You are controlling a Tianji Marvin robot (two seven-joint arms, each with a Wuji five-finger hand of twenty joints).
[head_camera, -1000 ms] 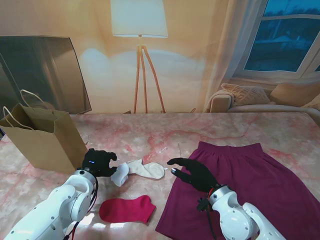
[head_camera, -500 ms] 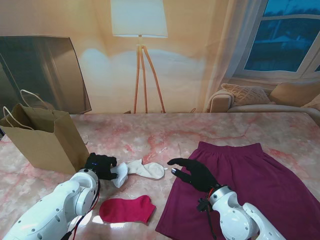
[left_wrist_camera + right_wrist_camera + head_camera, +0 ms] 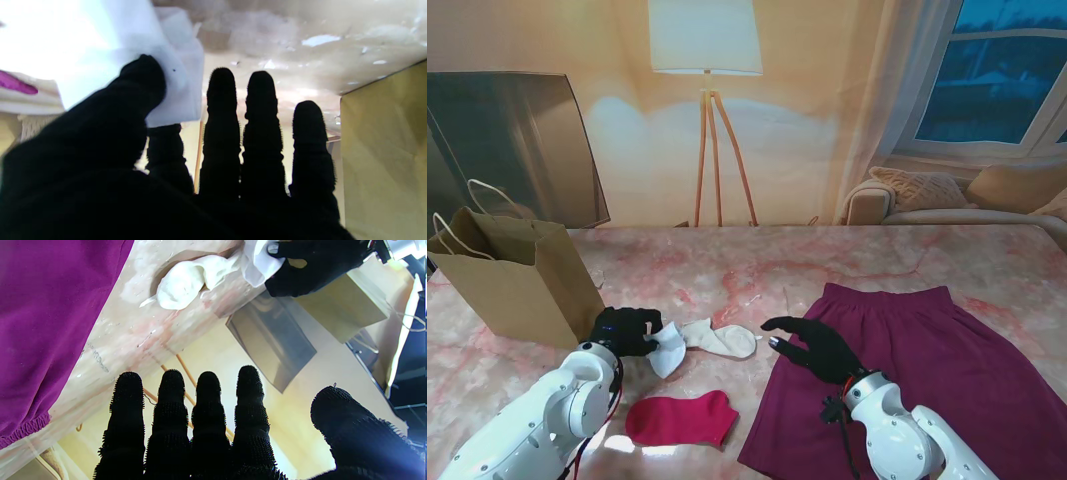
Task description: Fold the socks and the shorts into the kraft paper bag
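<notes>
Thumb and forefinger of my left hand (image 3: 624,331) pinch a white tissue, near the kraft paper bag (image 3: 519,276), while my right hand (image 3: 815,346) hovers spread and empty over the shorts' (image 3: 917,372) left edge.

The left hand (image 3: 624,330) has the kraft paper bag (image 3: 517,275) standing just beside it on its outer side, a wall blocking that way. On its inner side lies the white sock (image 3: 707,340), a white tissue pinched in the hand. Nearer to me the red sock (image 3: 679,418) lies flat. Bare surface (image 3: 757,270) stretches beyond the fingers. The right hand (image 3: 817,347) hovers spread over the edge of the shorts (image 3: 927,370), with open surface between it and the white sock.
</notes>
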